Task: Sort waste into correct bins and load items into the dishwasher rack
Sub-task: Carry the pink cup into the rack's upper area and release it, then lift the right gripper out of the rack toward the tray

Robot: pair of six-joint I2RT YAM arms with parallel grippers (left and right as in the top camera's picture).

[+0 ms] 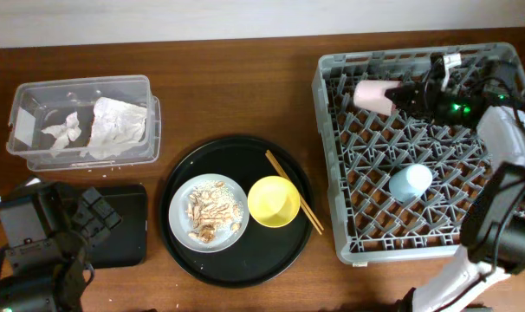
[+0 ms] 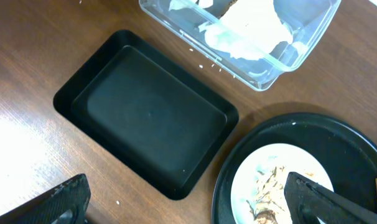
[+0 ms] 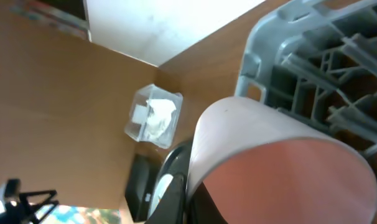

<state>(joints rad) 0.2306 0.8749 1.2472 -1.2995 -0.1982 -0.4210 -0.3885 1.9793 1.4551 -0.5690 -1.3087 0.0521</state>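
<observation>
Big grey rack (image 1: 392, 247) fills the right side of the counter, and that's where the action is. Mid-counter sits the round black tray (image 1: 245, 269), far-left the clear tub (image 1: 81, 82) w/ white napkins (image 1: 115, 130) inside, and just in front of it the shallow black tray (image 2: 145, 118), bare. On the round tray: the plate (image 1: 180, 217) w/ crumbly scraps (image 1: 212, 212), the yellow bowl (image 1: 274, 201) touching its right edge, and the chopsticks (image 1: 281, 173) slanting along the bowl's far and right side. Now the key bit: the pink cup (image 1: 373, 95) is at the rack's far-left corner, on its side, long axis running left-right, straight in line w/ the right claw (image 1: 399, 95), which comes at it from the right and looks pinched on it. The right wrist cam shows the cup filling the view, rack rim just beyond. Can't tell if it's touching the pegs. So the drop looks to be downward, w/ a turn of the wrist prob. needed to stand it. The blue cup (image 1: 411, 182) is already in the rack, nearer the front, well apart. The left claw (image 2: 185, 183) is spread wide over the black tray's near edge, holding nothing; it's the closer arm to the plate.
</observation>
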